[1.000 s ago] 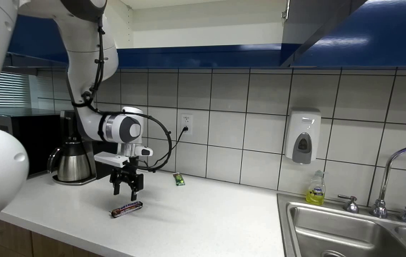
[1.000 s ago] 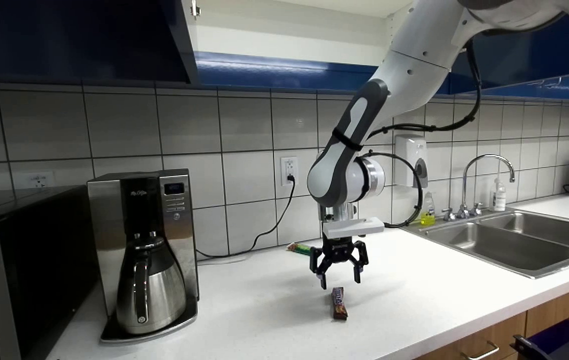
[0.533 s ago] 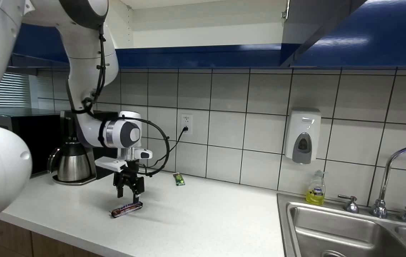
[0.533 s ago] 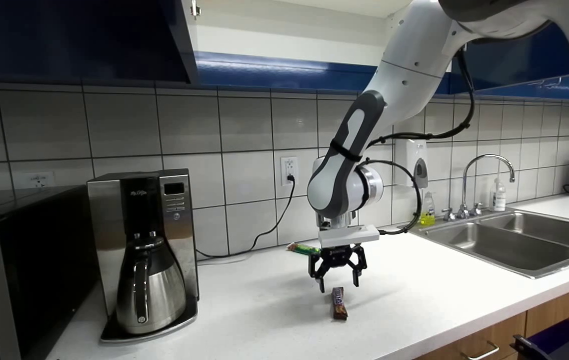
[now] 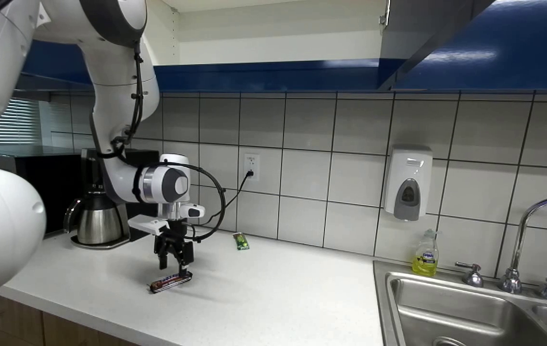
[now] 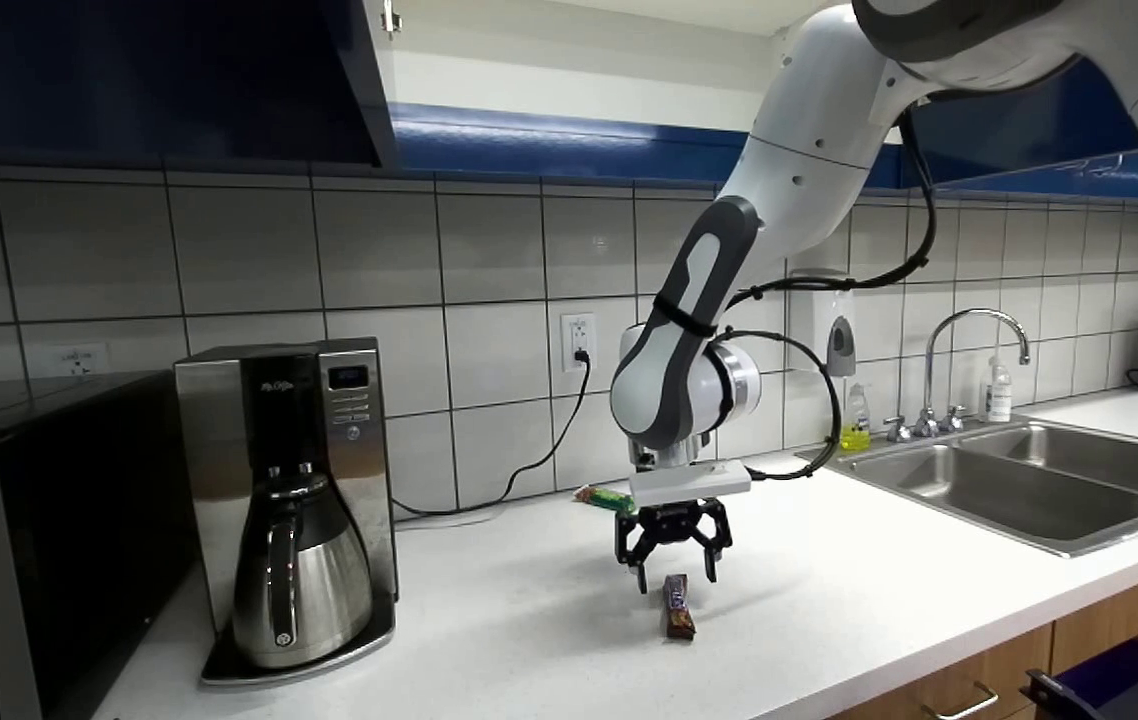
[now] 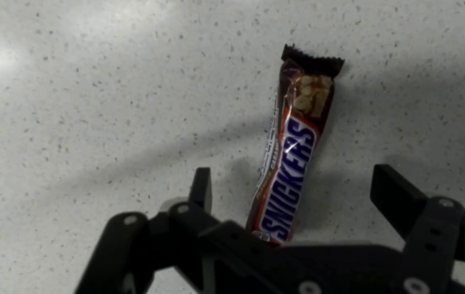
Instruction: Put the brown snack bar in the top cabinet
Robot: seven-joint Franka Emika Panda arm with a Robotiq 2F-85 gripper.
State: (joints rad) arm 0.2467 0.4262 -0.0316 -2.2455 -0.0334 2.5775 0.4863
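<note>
brown snack bar (image 7: 293, 159), hand (image 6: 677, 580) above — spread

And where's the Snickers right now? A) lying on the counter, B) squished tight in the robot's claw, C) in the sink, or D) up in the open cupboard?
A: both exterior views show the brown snack bar lying on the white counter, and in the wrist view the gripper is open, with gaps on both sides of the bar.
</note>
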